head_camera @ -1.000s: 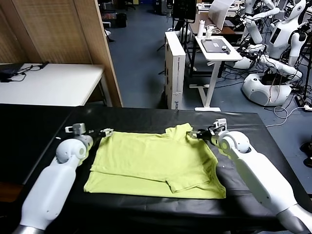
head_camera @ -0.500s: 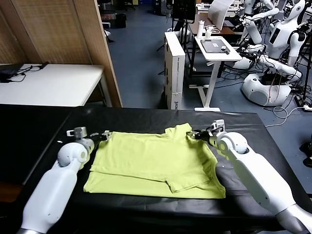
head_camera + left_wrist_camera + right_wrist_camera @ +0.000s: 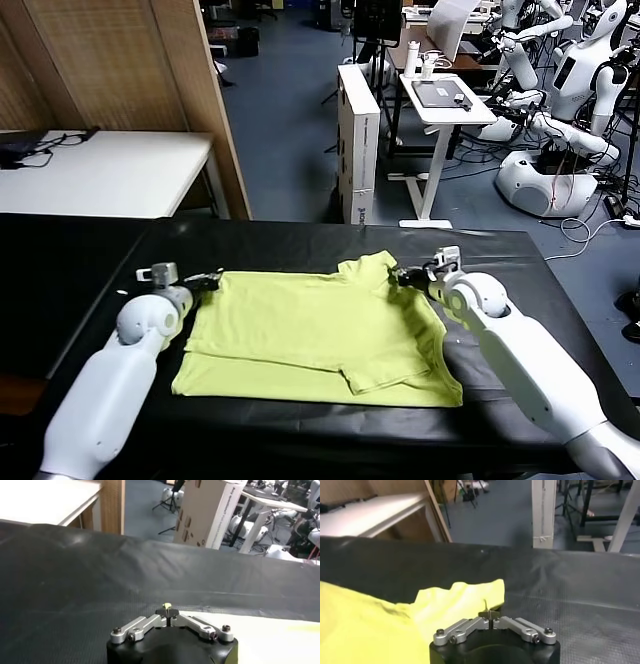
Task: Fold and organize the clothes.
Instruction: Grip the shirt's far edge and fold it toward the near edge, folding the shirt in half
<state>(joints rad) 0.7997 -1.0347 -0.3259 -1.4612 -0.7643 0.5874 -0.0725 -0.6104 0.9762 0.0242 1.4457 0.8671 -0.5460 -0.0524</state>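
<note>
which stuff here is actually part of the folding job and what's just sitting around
Part of the job:
T-shirt
left gripper, shut on its far left corner
right gripper, shut on its far right corner

Just around:
black table
white table
cardboard box
other robots

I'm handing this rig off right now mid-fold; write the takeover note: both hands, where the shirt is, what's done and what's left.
Left hand: shut, pinching the far left corner of the lime yellow-green short-sleeved cotton T-shirt.
Right hand: shut, pinching the shirt's far right edge near the raised sleeve.
Shirt: lies flat on the black table in front of the robot, partly folded, with one layer doubled over the near part.
Done: both far corners are gripped.
Left: probably draw the far edge toward the near edge, finish the fold, tidy it.
</note>
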